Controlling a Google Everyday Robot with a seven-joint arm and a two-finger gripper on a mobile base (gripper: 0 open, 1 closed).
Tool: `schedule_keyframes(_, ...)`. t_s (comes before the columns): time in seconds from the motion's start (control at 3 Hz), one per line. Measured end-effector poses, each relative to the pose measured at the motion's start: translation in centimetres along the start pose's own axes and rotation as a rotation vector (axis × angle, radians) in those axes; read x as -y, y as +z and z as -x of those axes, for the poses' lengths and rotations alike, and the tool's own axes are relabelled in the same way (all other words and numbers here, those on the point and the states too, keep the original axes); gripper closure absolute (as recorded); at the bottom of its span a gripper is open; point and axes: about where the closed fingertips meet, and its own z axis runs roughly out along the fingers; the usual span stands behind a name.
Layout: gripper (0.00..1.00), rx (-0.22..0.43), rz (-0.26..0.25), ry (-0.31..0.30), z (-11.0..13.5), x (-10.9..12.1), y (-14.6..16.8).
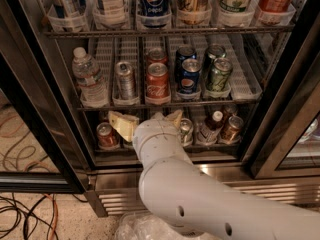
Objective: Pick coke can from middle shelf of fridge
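Observation:
The coke can (157, 83), red with white script and a silver top, stands at the front of a ribbed white lane on the middle shelf (250, 86) of the open fridge (220, 171). A second red can stands right behind it. My gripper (150, 120) is open, its tan fingers (123, 124) spread left and right. It sits just below the coke can, in front of the lower shelf, not touching the can. My white arm (200, 194) rises from the bottom right.
On the middle shelf stand a water bottle (88, 79), a silver can (125, 80), blue Pepsi cans (189, 79) and a green-and-silver can (218, 75). Cans in clear cups fill the top rack (153, 1). Cans (106, 135) stand on the lower shelf. Black door frames (30, 114) flank the opening. Cables (20, 214) lie on the floor.

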Motion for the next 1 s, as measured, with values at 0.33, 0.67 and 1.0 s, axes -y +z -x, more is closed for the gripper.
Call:
schedule_keyframes(0.33,0.08,0.017,0.006,0.024,0.0,-0.5,0.7)
schedule_keyframes(0.67,0.08,0.016,0.006,0.035,-0.5,-0.7,1.6)
schedule_keyframes(1.0,0.2,0.026,-0.026,0.029,-0.4,-0.1,2.1)
